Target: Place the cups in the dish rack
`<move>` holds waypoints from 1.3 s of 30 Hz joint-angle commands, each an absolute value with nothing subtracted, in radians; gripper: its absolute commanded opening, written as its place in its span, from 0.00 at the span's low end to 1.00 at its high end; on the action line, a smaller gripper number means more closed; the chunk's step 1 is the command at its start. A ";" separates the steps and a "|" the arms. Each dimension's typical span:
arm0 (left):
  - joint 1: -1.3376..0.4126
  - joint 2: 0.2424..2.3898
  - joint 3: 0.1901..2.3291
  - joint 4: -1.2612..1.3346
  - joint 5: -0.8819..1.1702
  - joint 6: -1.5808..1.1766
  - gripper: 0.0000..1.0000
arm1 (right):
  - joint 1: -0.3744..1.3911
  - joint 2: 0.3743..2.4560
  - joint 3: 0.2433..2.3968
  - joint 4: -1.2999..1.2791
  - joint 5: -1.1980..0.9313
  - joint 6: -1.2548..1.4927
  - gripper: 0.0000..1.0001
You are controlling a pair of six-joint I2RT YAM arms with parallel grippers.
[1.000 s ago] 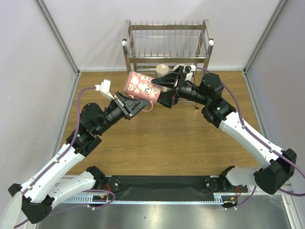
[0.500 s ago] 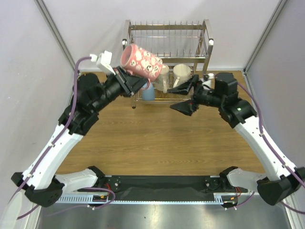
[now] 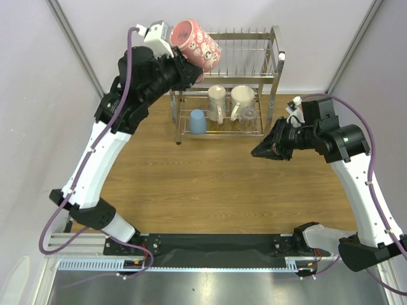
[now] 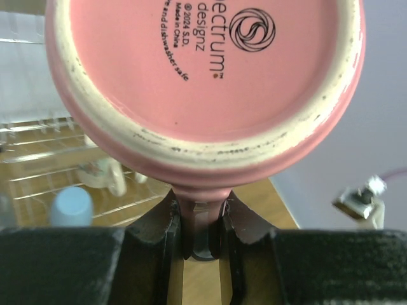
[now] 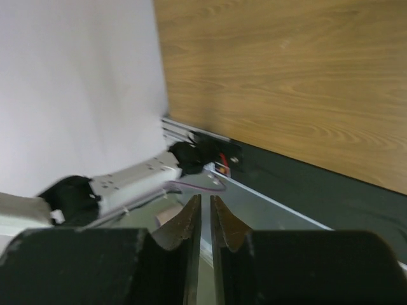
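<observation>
Nearest, the bare bench point(image 3: 210, 190) in front of the rack point(image 3: 224, 36) carries no cup. To the rack's front right, the right arm point(image 3: 346, 159) has pulled back from the middle, where a second ago its jaws stood wide open beside the pink mug point(image 3: 197, 46). Those jaws are now clenched to a thin slit with nothing between them, as the wrist view shows, so that arm has no part in the load. On the rack's lower tier four cups are already in place: the blue cup point(image 3: 198, 121) at the left, then the tall mug point(image 3: 217, 101), the cream mug point(image 3: 242, 98) and the tumbler point(image 3: 250, 114) towards the right. Farthest, the left arm point(image 3: 105, 146) has swung further up from well above the bench in front of the rack, and the pink mug now hangs tilted at the rack's upper left corner, above the pronged tier and not yet resting on it. The left jaws are grasping its handle, with the mug's base point(image 4: 203, 76) facing the wrist camera. This looks like the last cup, carried by the left arm alone; what likely remains is lowering it onto the upper tier and letting go.
</observation>
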State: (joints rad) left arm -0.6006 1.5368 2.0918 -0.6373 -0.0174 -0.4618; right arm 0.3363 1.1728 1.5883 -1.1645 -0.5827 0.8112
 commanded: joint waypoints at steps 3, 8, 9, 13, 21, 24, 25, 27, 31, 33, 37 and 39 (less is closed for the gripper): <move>-0.603 1.586 2.275 -0.604 -0.173 -0.364 0.00 | 0.341 1.158 1.617 -1.342 -0.574 0.561 0.15; -0.606 1.673 2.328 -0.542 -0.259 -0.296 0.00 | 0.322 1.164 1.681 -1.449 -0.560 0.468 0.12; -0.606 1.689 2.338 -0.526 -0.267 -0.281 0.00 | 0.313 1.193 1.699 -1.503 -0.537 0.442 0.12; -0.604 1.791 2.443 -0.479 -0.293 -0.201 0.00 | 0.307 1.242 1.721 -1.517 -0.554 0.416 0.12; -0.566 1.922 2.500 -0.410 -0.322 -0.144 0.00 | 0.262 1.336 1.802 -1.510 -0.560 0.379 0.10; -0.537 1.937 2.497 -0.376 -0.318 -0.141 0.00 | 0.244 1.339 1.775 -1.500 -0.560 0.376 0.10; -0.529 1.950 2.493 -0.362 -0.314 -0.149 0.00 | 0.235 1.339 1.772 -1.502 -0.563 0.374 0.10; -0.519 1.962 2.488 -0.350 -0.308 -0.152 0.00 | 0.213 1.341 1.760 -1.500 -0.571 0.370 0.10; -0.515 1.986 2.479 -0.327 -0.310 -0.160 0.00 | 0.180 1.333 1.732 -1.497 -0.575 0.361 0.10; -0.517 1.996 2.476 -0.319 -0.310 -0.173 0.00 | 0.167 1.328 1.730 -1.499 -0.575 0.359 0.10; -0.518 2.005 2.474 -0.322 -0.316 -0.196 0.00 | 0.143 1.325 1.726 -1.496 -0.580 0.356 0.10; -0.522 2.005 2.467 -0.322 -0.330 -0.192 0.00 | 0.133 1.325 1.721 -1.491 -0.586 0.357 0.09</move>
